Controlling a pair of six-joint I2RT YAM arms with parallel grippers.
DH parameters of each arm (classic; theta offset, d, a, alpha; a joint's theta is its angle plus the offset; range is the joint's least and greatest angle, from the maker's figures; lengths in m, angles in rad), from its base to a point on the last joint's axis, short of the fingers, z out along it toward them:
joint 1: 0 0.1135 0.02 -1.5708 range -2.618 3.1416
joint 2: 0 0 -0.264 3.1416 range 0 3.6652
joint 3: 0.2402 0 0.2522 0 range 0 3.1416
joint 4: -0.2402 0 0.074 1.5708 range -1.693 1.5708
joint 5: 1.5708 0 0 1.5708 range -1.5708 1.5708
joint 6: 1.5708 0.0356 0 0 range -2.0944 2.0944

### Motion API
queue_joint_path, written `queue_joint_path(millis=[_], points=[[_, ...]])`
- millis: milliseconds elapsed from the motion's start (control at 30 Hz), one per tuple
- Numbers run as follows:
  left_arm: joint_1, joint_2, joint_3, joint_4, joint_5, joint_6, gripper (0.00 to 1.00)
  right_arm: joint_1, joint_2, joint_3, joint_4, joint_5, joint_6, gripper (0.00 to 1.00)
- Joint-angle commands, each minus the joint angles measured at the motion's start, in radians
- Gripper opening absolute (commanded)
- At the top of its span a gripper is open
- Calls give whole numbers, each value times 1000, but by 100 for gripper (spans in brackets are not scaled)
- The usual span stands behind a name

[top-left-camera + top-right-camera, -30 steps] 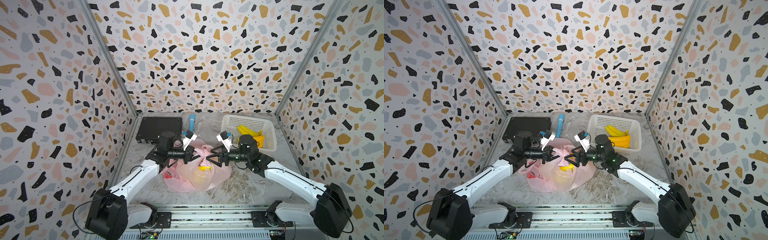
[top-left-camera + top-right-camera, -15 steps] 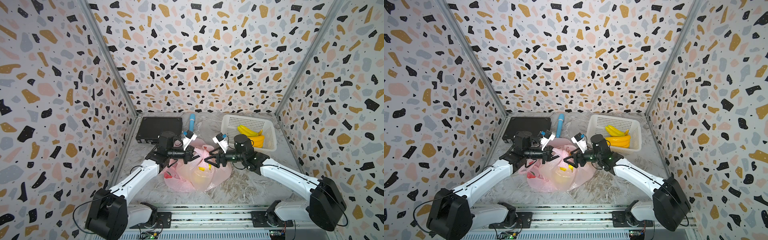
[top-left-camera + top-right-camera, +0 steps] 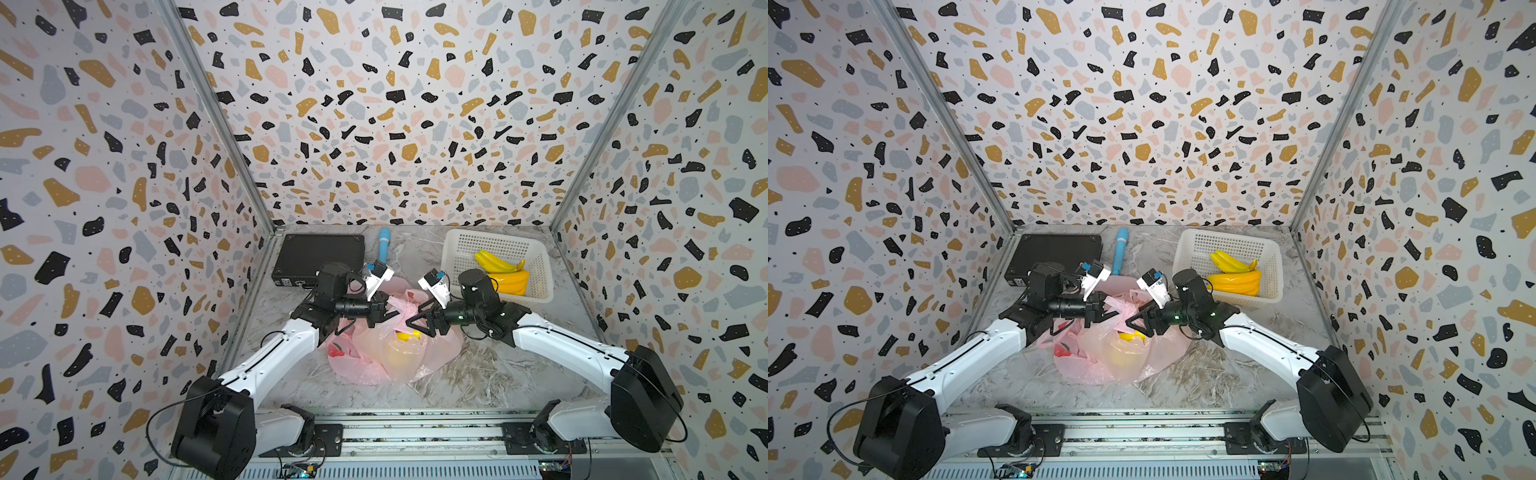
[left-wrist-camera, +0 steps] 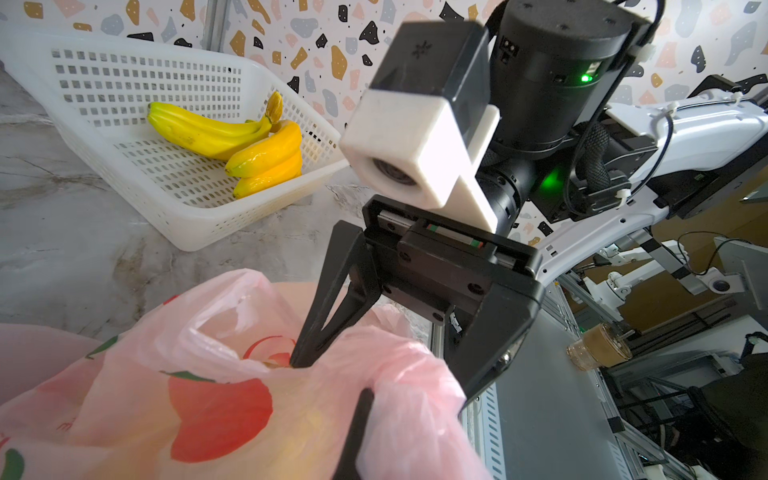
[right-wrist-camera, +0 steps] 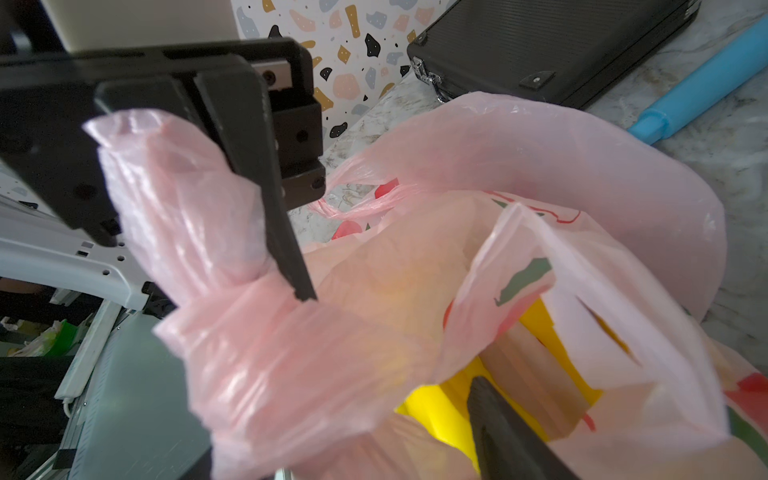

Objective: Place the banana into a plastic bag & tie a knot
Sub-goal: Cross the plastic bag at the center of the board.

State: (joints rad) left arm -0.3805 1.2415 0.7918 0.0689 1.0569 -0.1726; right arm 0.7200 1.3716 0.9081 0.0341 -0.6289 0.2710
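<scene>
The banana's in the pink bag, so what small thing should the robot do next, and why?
Probably close the right hand on the edge of the pink bag between its open fingers. The left hand pinches one twisted handle, the banana lies inside, and a knot likely needs both sides held.

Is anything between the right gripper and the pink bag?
Nothing visible. The right gripper is open right at the pink bag, one jaw tip inside its mouth. The left gripper pinches a handle on the opposite side.
</scene>
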Motion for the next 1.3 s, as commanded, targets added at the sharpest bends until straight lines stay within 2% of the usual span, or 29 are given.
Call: queue_joint_path(millis=[0, 267, 467, 600, 700, 800, 833, 867, 967, 1000, 1133, 1267], points=[[3, 3, 4, 19, 10, 13, 0, 6, -5, 49, -25, 33, -17, 70], [3, 4, 7, 12, -6, 16, 0, 24, -1, 70, -36, 36, -11, 63], [3, 3, 11, -11, -47, 18, 0, 53, -1, 75, -68, 71, -16, 48], [3, 6, 16, -27, -76, 18, 0, 72, -3, 86, -130, 95, -15, 33], [3, -2, 19, -47, -107, 20, 0, 76, -2, 103, -189, 143, -24, 1], [3, -20, 20, -74, -145, 17, 0, 76, -12, 133, -292, 229, -62, 0], [3, -30, 17, -79, -157, 15, 3, 76, -14, 146, -326, 254, -76, 0], [3, -38, 11, -80, -166, 11, 12, 76, -18, 157, -354, 270, -85, 0], [3, -78, -8, -91, -234, -12, 48, 76, -22, 193, -426, 309, -117, 0], [3, -97, -18, -92, -276, -28, 56, 76, -20, 207, -451, 317, -128, 0], [3, -168, -69, -81, -500, -126, 70, 76, -8, 252, -517, 324, -162, 0], [2, -273, -173, -11, -586, -202, 76, 74, 4, 286, -568, 348, -187, 0]])
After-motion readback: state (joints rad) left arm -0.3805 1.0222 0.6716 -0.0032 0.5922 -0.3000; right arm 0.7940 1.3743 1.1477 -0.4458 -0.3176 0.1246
